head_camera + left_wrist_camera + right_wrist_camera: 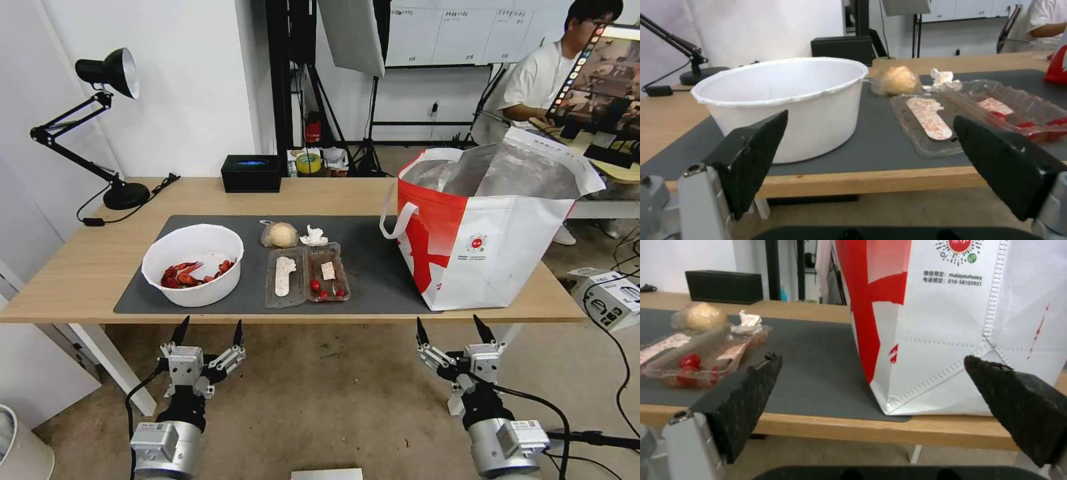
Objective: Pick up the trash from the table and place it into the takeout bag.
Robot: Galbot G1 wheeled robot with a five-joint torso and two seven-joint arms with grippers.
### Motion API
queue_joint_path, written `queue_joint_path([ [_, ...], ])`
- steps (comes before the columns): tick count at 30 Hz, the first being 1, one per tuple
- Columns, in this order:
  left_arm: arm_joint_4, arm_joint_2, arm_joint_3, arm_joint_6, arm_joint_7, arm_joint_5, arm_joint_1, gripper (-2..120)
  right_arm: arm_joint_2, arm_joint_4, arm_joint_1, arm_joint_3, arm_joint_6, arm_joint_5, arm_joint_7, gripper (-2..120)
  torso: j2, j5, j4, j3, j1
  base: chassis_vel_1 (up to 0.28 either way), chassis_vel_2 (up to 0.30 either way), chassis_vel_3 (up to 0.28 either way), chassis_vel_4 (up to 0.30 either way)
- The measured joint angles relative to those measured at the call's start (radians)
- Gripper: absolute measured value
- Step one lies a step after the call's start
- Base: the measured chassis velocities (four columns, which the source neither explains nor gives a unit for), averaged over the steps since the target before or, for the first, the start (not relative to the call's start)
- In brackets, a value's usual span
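Head view: your left hand [207,332] and right hand [453,329] gape empty in front of the desk [67,273]; grabbing the bowl [193,264] carelessly could spill shells.

We see a matt dark grey mat [373,267] on the light wood-grain rectangular table [87,267], and a glossy clear plastic clamshell tray [307,275].

A black box [251,173] sits at the far edge of the wooden top; left of the box stands a black desk lamp [100,120], its cord trailing beside the base; behind the box, a yellow tape roll [308,163]; right of it, a tripod [365,157].
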Motion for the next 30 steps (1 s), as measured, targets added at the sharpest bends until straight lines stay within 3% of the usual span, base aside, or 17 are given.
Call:
queue_joint_path([
  [27,0.000,0.000,-0.001,0.002,0.000,-0.003,0.000,100,0.000,0.000,0.000,0.000,0.000,0.000,0.000,100,0.000,0.0000,0.0000,0.000,0.000,0.000,0.000,0.000,0.000],
  [30,-0.022,0.011,-0.030,0.057,-0.012,-0.059,0.003,100,-0.050,0.015,0.013,0.003,-0.050,0.045,0.010,100,0.000,0.0001,-0.0001,0.000,0.000,0.000,0.000,0.000,0.000],
])
